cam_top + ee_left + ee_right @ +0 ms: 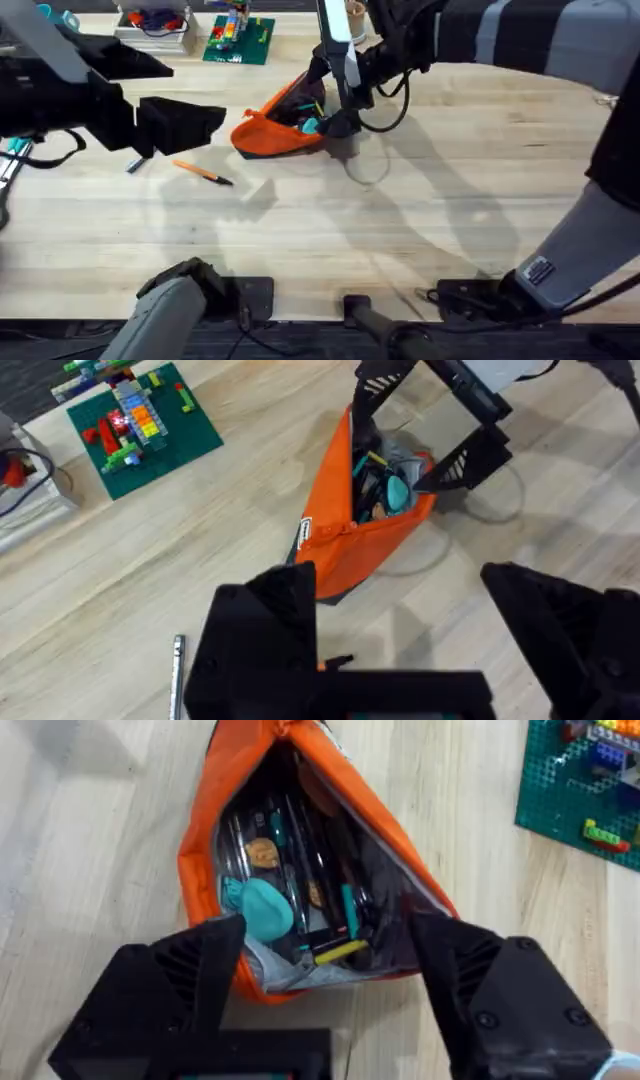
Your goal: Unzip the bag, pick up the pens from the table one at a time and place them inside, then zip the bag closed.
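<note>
Green brick baseplate point(239, 40) behind orange bag point(275, 132)

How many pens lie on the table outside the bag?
2: an orange pen on the table left of the bag, and what looks like a grey one farther left, partly hidden.

pen point(203, 173) left of bag point(270, 133), on table point(420, 200)
</note>
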Controlling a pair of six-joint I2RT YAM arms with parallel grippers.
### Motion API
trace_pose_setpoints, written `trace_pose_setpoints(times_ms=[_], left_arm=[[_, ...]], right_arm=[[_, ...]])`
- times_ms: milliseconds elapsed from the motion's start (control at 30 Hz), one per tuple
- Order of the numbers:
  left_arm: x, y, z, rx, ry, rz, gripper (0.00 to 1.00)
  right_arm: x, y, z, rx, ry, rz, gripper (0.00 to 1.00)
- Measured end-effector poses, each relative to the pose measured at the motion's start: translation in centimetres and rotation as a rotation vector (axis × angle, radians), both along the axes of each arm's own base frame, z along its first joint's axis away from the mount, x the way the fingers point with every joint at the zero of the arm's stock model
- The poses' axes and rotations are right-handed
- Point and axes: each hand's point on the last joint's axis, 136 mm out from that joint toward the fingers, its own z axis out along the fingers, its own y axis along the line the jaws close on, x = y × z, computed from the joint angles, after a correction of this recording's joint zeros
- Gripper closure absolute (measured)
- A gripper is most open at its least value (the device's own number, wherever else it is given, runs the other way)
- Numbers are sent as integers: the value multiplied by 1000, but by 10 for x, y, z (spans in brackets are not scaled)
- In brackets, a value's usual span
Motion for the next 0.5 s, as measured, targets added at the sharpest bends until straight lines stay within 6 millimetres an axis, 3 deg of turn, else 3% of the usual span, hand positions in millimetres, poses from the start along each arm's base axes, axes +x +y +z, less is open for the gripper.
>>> trace_pose_setpoints(times_ms=[500], left_arm=[[0,0,0,0,0,-1,6]], right_arm=[[1,-4,1,4,58,-57,7]])
